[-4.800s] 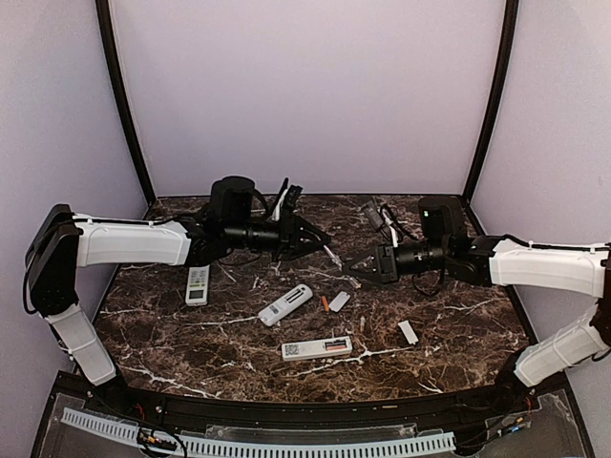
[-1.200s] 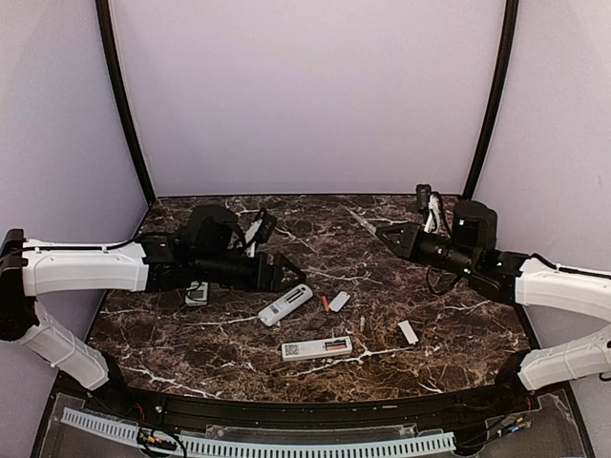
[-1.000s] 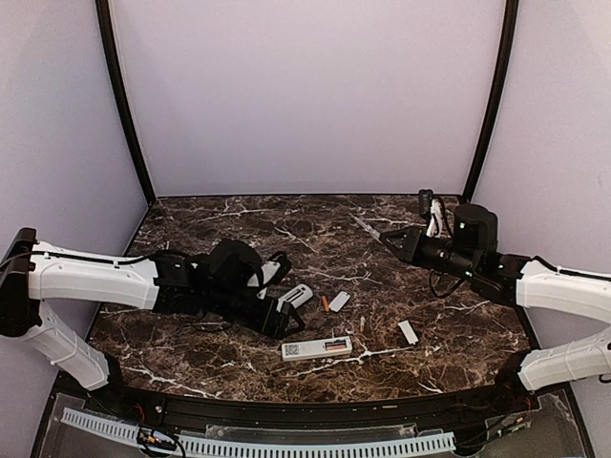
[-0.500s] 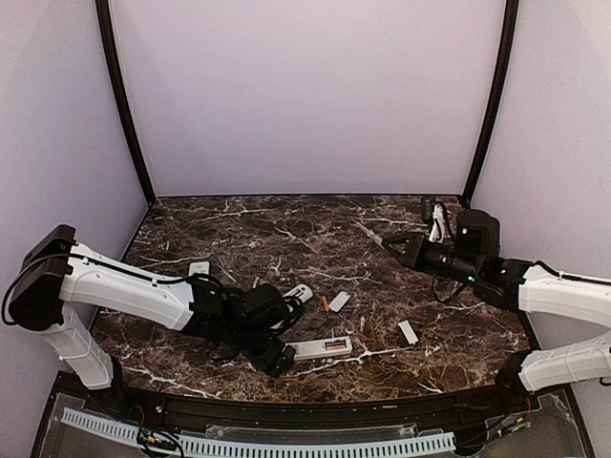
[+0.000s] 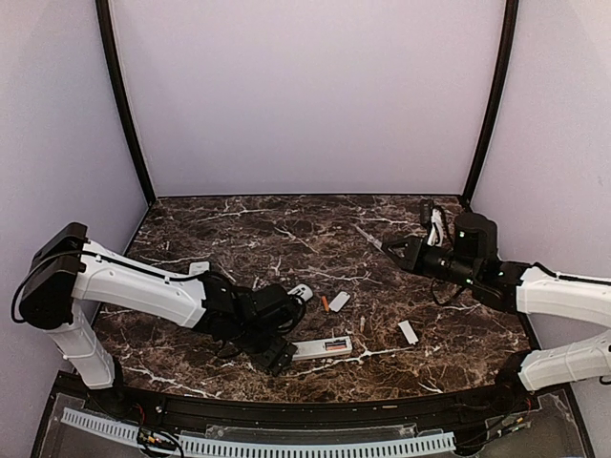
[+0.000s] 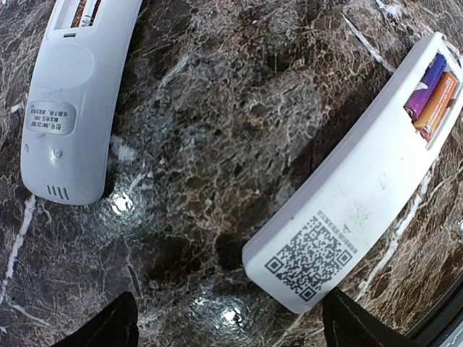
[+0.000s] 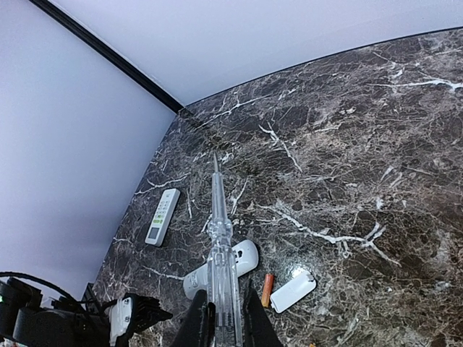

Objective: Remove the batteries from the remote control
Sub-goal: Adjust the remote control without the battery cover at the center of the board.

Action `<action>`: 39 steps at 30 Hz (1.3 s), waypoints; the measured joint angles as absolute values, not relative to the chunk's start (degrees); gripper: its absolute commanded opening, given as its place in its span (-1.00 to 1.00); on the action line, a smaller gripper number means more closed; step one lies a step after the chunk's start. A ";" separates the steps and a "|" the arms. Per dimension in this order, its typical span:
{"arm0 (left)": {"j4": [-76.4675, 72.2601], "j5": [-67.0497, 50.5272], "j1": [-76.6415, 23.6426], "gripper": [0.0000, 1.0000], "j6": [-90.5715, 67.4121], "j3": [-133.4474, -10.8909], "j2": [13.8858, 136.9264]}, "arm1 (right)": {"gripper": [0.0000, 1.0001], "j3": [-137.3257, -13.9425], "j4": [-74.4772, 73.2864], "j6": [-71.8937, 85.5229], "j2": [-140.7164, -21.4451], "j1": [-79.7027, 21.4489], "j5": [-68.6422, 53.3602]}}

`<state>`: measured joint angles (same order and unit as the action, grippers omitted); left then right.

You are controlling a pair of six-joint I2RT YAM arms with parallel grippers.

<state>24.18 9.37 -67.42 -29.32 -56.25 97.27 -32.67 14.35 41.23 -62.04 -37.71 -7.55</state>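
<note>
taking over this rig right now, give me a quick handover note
Left end effector: open, empty, low over the QR-code remote.
Right end effector: shut on a clear probe tool, held above the table.
Two batteries sit in that remote's open bay; one loose battery lies on the table.
Done: bay opened. Left: get those two out.
</note>
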 measured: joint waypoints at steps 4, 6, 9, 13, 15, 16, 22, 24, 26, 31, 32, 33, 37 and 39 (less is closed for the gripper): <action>24.80 10.11 -67.42 0.56 -29.71 -57.41 98.19 | -1.00 -32.67 14.57 41.23 -62.15 -37.71 -7.64; 25.06 10.46 -67.42 0.49 -30.02 -57.80 98.59 | -1.00 -32.62 14.55 41.25 -62.00 -37.69 -7.64; 25.19 11.16 -67.42 0.40 -30.50 -57.89 98.91 | -1.00 -32.53 14.44 41.23 -61.23 -37.69 -7.55; 25.28 12.01 -67.42 0.30 -31.24 -57.93 99.35 | -1.00 -32.53 14.20 41.21 -59.96 -37.69 -7.42; 25.23 12.62 -67.40 0.24 -31.73 -57.93 99.59 | -1.00 -32.53 13.91 41.21 -59.66 -37.69 -7.40; 25.19 12.84 -67.40 0.22 -31.94 -57.93 99.70 | -1.00 -32.53 13.74 41.21 -59.59 -37.67 -7.42; 24.56 14.04 -66.94 0.03 -32.21 -59.29 101.06 | -1.00 -32.47 12.97 41.25 -59.29 -37.65 -7.40; 23.75 14.15 -66.65 -0.01 -32.16 -59.33 101.25 | -1.00 -32.42 12.64 41.28 -59.22 -37.63 -7.40; 22.79 14.06 -66.06 -0.04 -32.14 -59.33 101.36 | -1.00 -32.42 12.25 41.28 -59.02 -37.63 -7.40; 19.22 13.37 -63.55 -0.06 -32.05 -59.35 102.00 | -1.00 -32.16 11.29 41.87 -56.93 -37.63 -6.76; 18.44 13.10 -62.87 -0.06 -31.97 -59.37 102.17 | -1.00 -31.99 11.29 42.09 -56.45 -37.63 -6.59; 17.58 12.82 -62.24 -0.06 -31.90 -59.44 102.37 | -1.00 -31.83 11.11 42.19 -56.01 -37.63 -6.44; 13.85 11.14 -59.75 -0.07 -31.94 -59.48 102.54 | -1.00 -31.64 10.52 42.30 -55.66 -37.60 -6.33; 12.03 10.20 -58.74 -0.03 -32.14 -59.48 102.54 | -1.00 -31.64 10.07 42.28 -55.66 -37.60 -6.31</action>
<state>12.03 10.20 -58.74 -32.14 -59.48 102.54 -31.64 10.07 42.28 -55.66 -37.60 -6.31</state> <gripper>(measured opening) 0.464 0.107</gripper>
